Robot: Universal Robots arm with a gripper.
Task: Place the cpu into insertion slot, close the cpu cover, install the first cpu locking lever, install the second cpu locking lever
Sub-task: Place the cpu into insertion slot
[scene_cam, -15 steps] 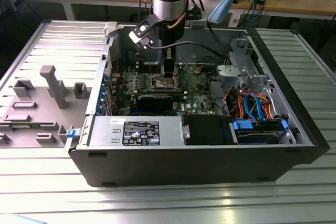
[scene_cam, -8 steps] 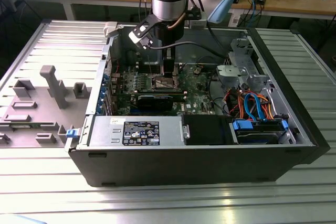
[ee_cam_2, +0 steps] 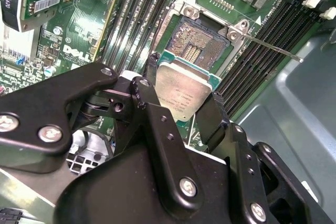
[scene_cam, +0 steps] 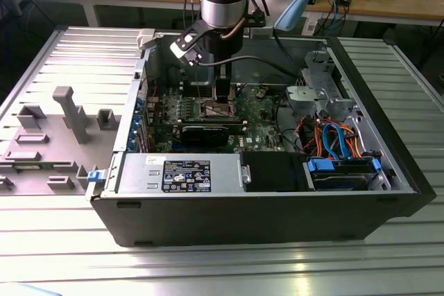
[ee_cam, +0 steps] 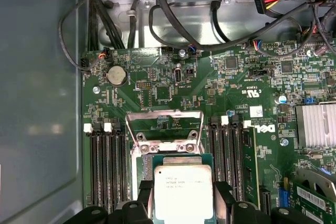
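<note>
Cpu is pinched between the hand's fingers in the second wrist view, right by the bare insertion slot. First wrist view: cpu cover flipped open. Exterior view: hand reaches into the open case on the bench.
</note>
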